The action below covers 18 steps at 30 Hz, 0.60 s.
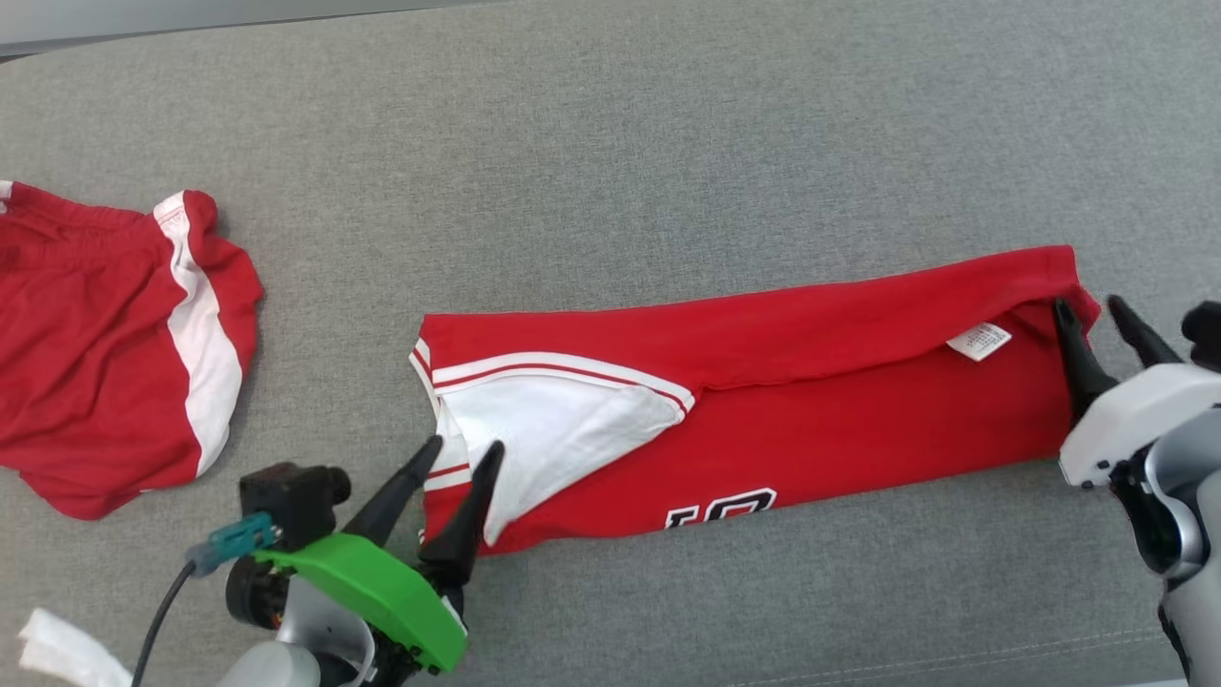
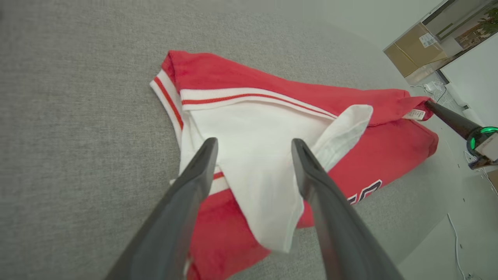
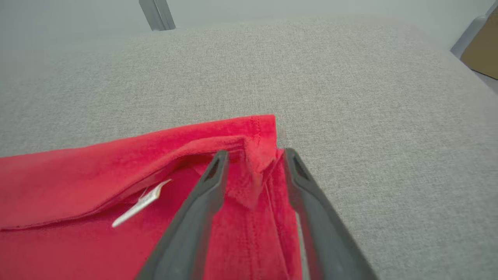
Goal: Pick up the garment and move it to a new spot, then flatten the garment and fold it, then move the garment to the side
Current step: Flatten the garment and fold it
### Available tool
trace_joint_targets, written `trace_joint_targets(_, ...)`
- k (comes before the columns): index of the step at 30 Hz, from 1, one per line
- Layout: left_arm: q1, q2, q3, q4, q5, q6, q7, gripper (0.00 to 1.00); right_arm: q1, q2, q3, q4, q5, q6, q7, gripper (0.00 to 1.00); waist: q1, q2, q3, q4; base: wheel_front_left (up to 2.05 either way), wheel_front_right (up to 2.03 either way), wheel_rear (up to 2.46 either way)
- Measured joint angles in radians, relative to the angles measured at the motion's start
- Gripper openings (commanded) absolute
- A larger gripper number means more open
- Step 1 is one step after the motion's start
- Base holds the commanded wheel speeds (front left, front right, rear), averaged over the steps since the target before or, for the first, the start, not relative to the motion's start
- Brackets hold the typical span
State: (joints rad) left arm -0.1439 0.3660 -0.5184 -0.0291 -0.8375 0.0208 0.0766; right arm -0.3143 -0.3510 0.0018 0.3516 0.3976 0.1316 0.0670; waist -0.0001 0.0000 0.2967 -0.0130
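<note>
The garment (image 1: 811, 382) is a red jersey with white trim and a black-and-white number, lying folded lengthwise in a long strip on the grey cloth surface (image 1: 610, 143). My left gripper (image 1: 465, 444) stands open over its left end, fingers either side of the white sleeve panel (image 2: 253, 128), nothing pinched. My right gripper (image 1: 1086, 302) is at the garment's right end, fingers apart. In the right wrist view a loose red corner fold (image 3: 255, 155) lies between the open fingers (image 3: 194, 217), next to the white label (image 3: 142, 202).
A second red garment with a white stripe (image 1: 95, 353) lies at the far left. A white scrap (image 1: 57, 654) sits at the bottom left corner. Cardboard boxes (image 2: 412, 54) stand beyond the surface's far edge in the left wrist view.
</note>
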Motion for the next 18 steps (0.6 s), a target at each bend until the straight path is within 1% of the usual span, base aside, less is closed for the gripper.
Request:
trace_joint_targets(2, 0.015, -0.008, 0.023, -0.009, 0.015, 0.02, -0.053, 1.0, 0.028, 0.01, -0.034, -0.018, -0.009, 0.0, -0.01, 1.0, 0.0, 0.0, -0.002, 0.003, 0.0, 0.0, 0.0)
trace_joint_targets(6, 0.031, -0.028, 0.065, -0.03, 0.059, 0.075, -0.161, 1.0, 0.099, 0.04, -0.108, -0.064, -0.013, 0.0, -0.019, 1.0, 0.0, 0.0, -0.011, 0.013, 0.0, 0.0, 0.0)
trace_joint_targets(10, 0.031, -0.051, 0.078, -0.035, 0.098, 0.1, -0.232, 1.0, 0.14, 0.064, -0.176, -0.123, -0.016, 0.0, -0.01, 1.0, 0.0, 0.0, -0.023, 0.022, 0.0, 0.0, 0.0)
trace_joint_targets(14, 0.022, -0.06, 0.068, -0.014, 0.158, 0.123, -0.274, 1.0, 0.137, 0.073, -0.188, -0.167, -0.024, 0.0, 0.04, 1.0, 0.0, 0.0, -0.037, 0.025, 0.0, 0.0, 0.0)
trace_joint_targets(18, 0.006, -0.076, 0.067, 0.008, 0.196, 0.148, -0.301, 1.0, 0.084, 0.064, -0.165, -0.171, -0.024, 0.0, 0.118, 1.0, 0.0, 0.0, -0.048, 0.03, 0.0, 0.0, 0.0)
